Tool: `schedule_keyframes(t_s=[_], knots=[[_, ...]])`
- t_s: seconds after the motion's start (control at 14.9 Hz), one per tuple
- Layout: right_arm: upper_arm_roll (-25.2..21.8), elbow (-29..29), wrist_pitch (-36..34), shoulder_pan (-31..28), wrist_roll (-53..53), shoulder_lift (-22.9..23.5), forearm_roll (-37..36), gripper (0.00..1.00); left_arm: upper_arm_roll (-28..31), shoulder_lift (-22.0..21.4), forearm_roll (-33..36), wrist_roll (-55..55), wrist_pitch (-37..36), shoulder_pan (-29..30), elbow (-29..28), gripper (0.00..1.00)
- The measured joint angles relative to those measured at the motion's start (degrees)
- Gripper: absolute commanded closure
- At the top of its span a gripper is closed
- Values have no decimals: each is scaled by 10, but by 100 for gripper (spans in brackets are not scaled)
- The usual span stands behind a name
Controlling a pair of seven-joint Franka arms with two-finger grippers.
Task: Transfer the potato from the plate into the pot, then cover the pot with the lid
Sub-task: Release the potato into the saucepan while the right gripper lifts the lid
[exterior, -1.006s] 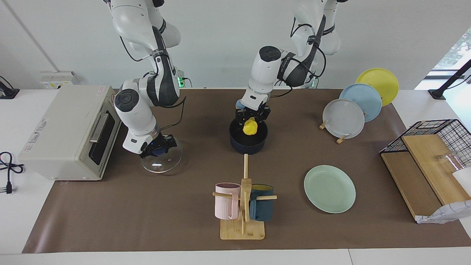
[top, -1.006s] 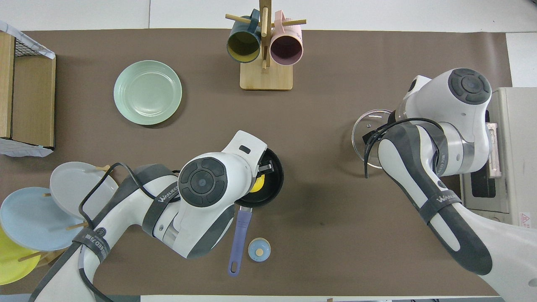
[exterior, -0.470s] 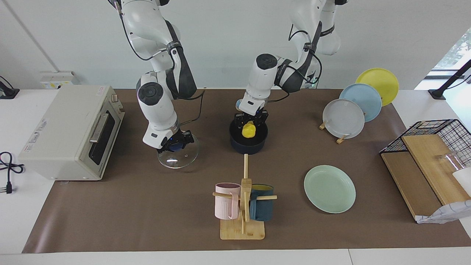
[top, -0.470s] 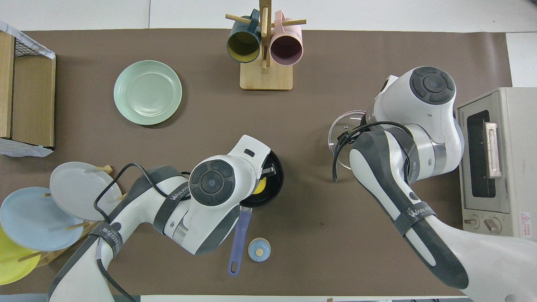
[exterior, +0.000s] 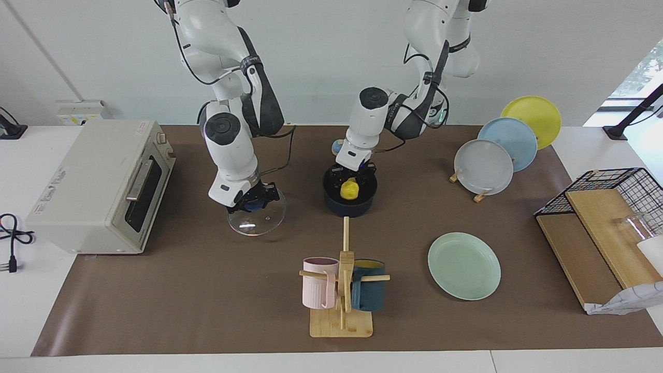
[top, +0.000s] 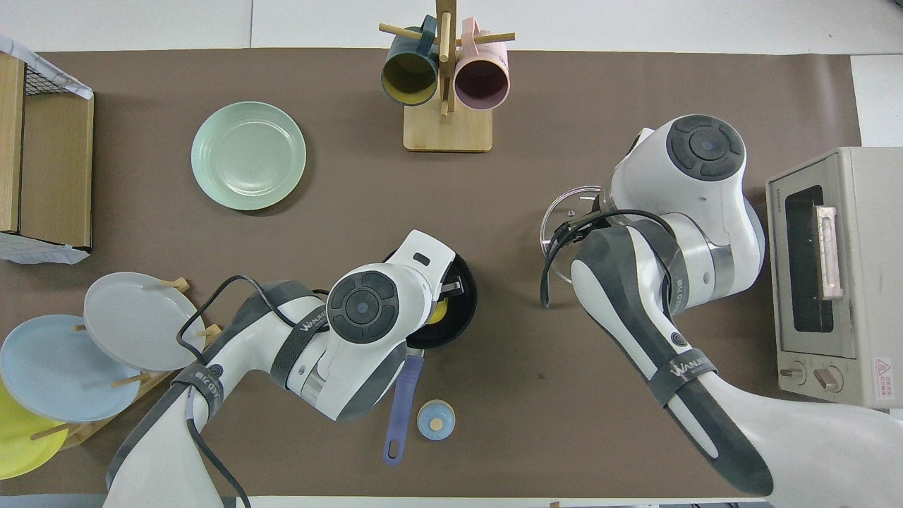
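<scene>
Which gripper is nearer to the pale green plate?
Left. The left gripper holds the yellow potato inside the pot, beside the pale green plate; the right gripper holds the glass lid.

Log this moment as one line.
left claw: shut on potato, inside pot | right claw: shut on lid, lifted | plate: bare

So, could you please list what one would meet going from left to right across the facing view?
Toaster oven → lid → pot → mint-green plate → wire basket.
</scene>
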Motion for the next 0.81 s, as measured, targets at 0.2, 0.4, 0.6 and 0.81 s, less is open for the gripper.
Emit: schedule_keyframes(t_s=[0.2, 0.4, 0.6, 0.81], knots=[[0, 6, -5, 20, 37, 0, 0, 100, 1, 0, 0, 20, 0, 0, -5, 63], [0, 8, -5, 31, 58, 0, 0, 100, 3, 0, 0, 31, 0, 0, -6, 17], [-1, 10, -5, 31, 58, 0, 0, 100, 4, 0, 0, 33, 0, 0, -6, 0], [-2, 10, -5, 31, 58, 0, 0, 100, 5, 0, 0, 35, 0, 0, -5, 0]])
